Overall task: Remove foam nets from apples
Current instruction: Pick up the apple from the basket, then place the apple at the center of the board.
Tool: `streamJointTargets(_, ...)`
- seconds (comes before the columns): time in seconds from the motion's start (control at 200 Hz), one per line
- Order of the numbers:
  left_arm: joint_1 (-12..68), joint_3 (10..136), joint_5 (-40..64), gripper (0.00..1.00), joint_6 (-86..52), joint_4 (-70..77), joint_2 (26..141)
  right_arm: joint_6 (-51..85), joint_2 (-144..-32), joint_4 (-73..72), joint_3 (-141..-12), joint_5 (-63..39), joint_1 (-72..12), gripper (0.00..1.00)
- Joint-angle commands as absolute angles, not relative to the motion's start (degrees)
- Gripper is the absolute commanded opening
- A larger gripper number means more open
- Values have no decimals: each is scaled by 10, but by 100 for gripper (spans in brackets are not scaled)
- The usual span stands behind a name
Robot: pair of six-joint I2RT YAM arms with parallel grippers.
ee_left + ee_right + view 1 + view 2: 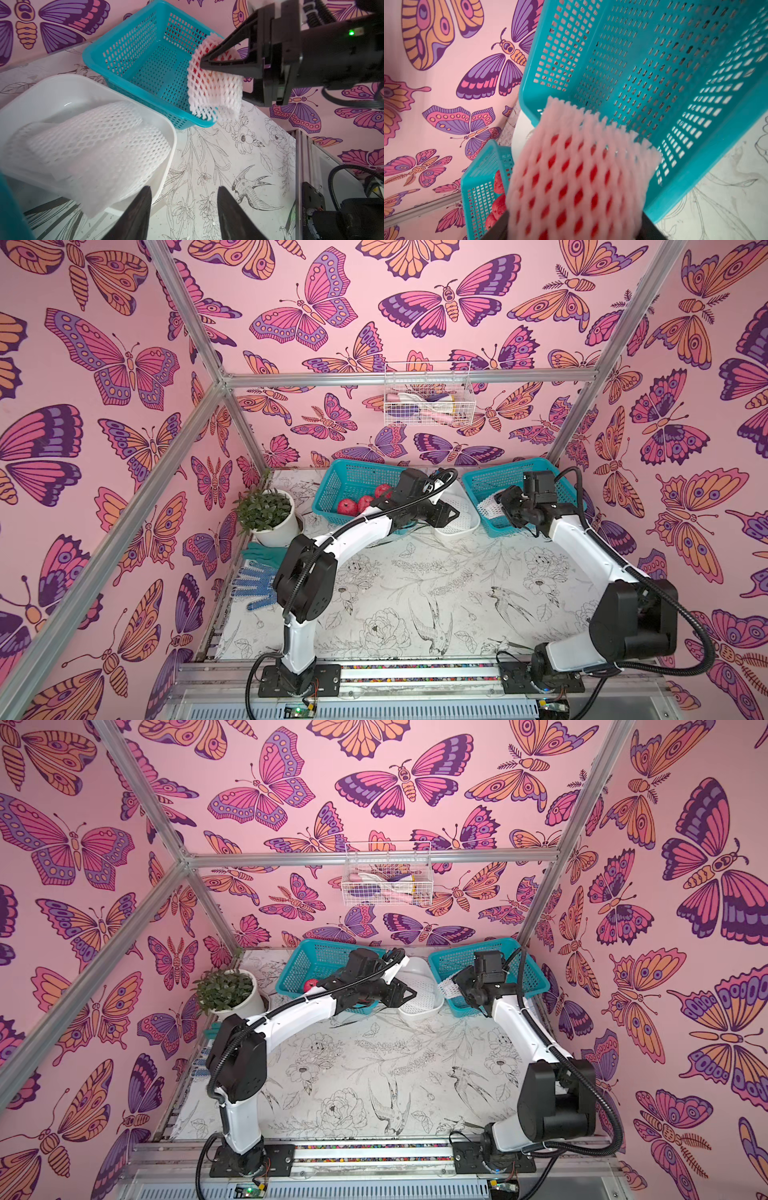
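The right pincer [575, 227] is clamped on an apple [563, 193] through its foam net [214, 89] and holds it raised over the right teal basket [490, 485]. This is near the white tray [62, 87], where empty nets [99, 145] lie. The left pincer [184, 193] has its jaws apart, with nothing between them. The net looks soft, light and stretchy, so I think it will deform, and may tear if pulled hard. The apple is firm and smooth and may slip. The best place to take hold is probably the loose end of the sleeve past the apple.
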State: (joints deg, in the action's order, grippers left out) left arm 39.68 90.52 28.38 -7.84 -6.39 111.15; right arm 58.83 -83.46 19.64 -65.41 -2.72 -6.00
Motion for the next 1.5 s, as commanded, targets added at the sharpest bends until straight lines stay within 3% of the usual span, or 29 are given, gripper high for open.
streamJointTargets(0.0, 413, 911, 309, 53, -86, -50, 1113, 618, -802, 188, -631, -18, -90, 61)
streamJointTargets(0.276, 421, 873, 303, 50, -94, -20, 1099, 649, -775, 177, -605, -5, -147, 60)
streamJointTargets(0.802, 421, 844, 310, 48, -127, 47, 1104, 679, -763, 158, -567, -22, -176, 60)
streamJointTargets(1.302, 420, 842, 301, 46, -108, 19, 1119, 695, -756, 143, -565, -38, -178, 59)
streamJointTargets(1.363, 421, 843, 301, 43, -107, 17, 1119, 698, -756, 142, -564, -40, -178, 59)
streamJointTargets(1.493, 421, 845, 300, 27, -102, 8, 1118, 708, -755, 133, -559, -47, -180, 59)
